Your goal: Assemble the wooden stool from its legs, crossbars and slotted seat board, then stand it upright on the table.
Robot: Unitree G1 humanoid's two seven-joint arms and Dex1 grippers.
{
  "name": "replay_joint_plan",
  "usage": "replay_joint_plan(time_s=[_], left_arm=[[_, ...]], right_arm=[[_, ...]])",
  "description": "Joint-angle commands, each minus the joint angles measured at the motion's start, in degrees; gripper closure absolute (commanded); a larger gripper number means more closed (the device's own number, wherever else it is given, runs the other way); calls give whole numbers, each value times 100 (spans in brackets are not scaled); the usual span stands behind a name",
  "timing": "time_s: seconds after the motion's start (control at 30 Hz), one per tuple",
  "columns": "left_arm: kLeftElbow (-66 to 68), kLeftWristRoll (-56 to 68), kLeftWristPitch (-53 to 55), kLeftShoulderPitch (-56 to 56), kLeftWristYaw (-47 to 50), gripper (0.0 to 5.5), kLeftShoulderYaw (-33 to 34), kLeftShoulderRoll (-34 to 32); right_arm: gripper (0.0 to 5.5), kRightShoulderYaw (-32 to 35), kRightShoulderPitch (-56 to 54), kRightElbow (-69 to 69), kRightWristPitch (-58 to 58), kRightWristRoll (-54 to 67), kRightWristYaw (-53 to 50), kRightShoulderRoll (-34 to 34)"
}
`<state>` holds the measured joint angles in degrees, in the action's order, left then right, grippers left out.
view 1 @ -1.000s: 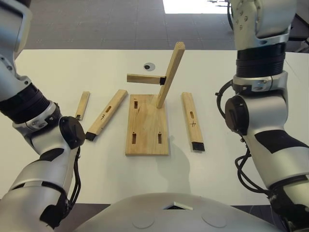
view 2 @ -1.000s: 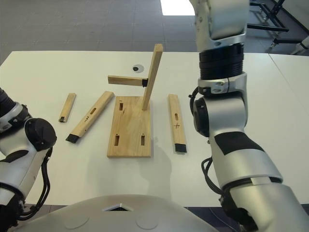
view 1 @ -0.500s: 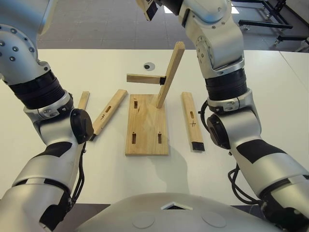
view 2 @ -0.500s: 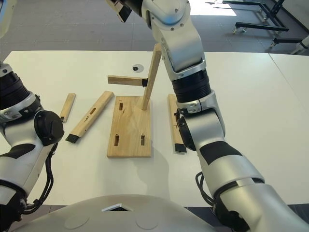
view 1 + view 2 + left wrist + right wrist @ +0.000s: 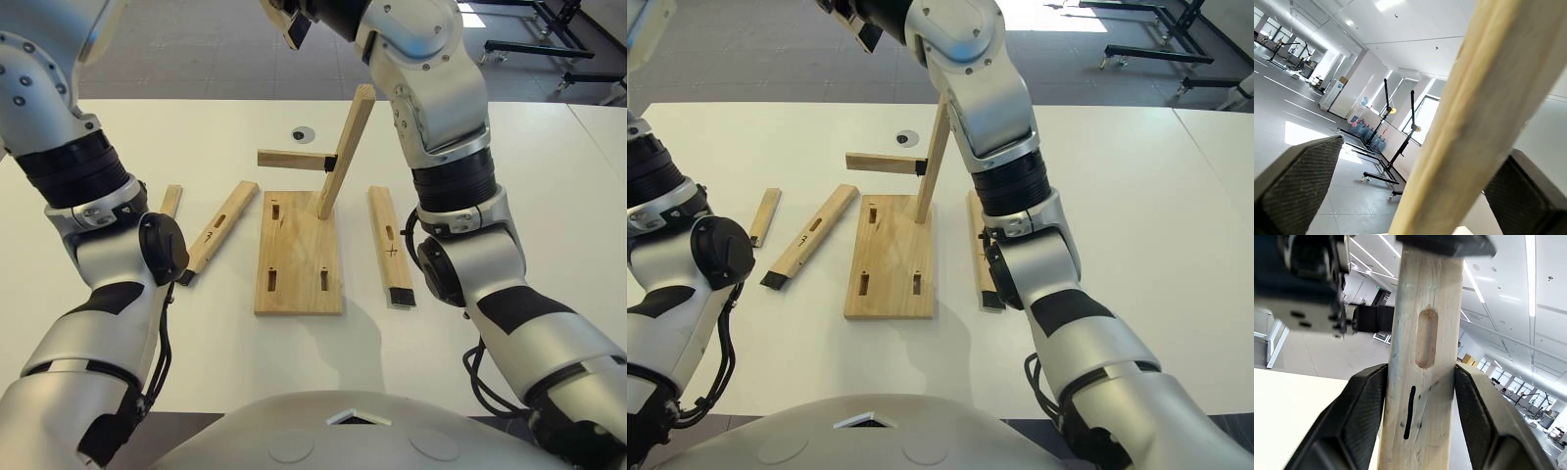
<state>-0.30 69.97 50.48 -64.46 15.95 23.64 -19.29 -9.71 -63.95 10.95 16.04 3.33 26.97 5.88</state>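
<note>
The slotted seat board (image 5: 299,253) lies flat mid-table. One leg (image 5: 348,147) stands tilted in its far right slot, and a crossbar (image 5: 292,159) sticks out of that leg to the left. A loose leg (image 5: 217,230) and a short crossbar (image 5: 168,211) lie left of the board; another leg (image 5: 389,243) lies right of it. High above the table, my right gripper (image 5: 1420,382) is shut on a further slotted leg (image 5: 1418,357), whose dark end (image 5: 294,26) shows at the top edge. The same leg (image 5: 1479,112) passes between the wide-apart fingers of my left gripper (image 5: 1415,196).
A small round grommet (image 5: 303,134) sits in the tabletop behind the board. My right arm (image 5: 446,147) hangs over the table's right half, close to the upright leg. The near part of the table is bare.
Both arms have swung inward above the table. My right arm moved left, and the held leg's end has shifted left. The parts on the table stayed put.
</note>
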Motion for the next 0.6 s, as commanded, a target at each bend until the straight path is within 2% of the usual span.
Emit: replay_joint_plan(time_s=[0.03,0.1,0.2,0.33,0.4,0.5,0.6], left_arm=[[-9,420,239,-145,-99,121,163,-221],[-97,624,329,-140,-368,122,135,-330],[-367,743,639,178,-1752,123,54,-1027],[215,156,556,853,-3734,123,-72,-1887],[616,-329,328,958,-4116,123,-246,-2037],[524,-637,99,1095,-4686,123,-312,-2080],[437,-610,156,1186,-5821,123,-381,-2315]], right_arm=[[337,-55,132,26,-60,-90,21,46],[337,-18,175,9,28,-34,89,49],[338,306,-1,291,403,479,603,181],[339,925,-663,1147,1023,1521,1726,412],[340,1037,-890,1474,1117,1708,1997,450],[340,1162,-989,1479,1304,2050,2288,411],[340,1298,-1110,1522,1607,2467,2649,410]])
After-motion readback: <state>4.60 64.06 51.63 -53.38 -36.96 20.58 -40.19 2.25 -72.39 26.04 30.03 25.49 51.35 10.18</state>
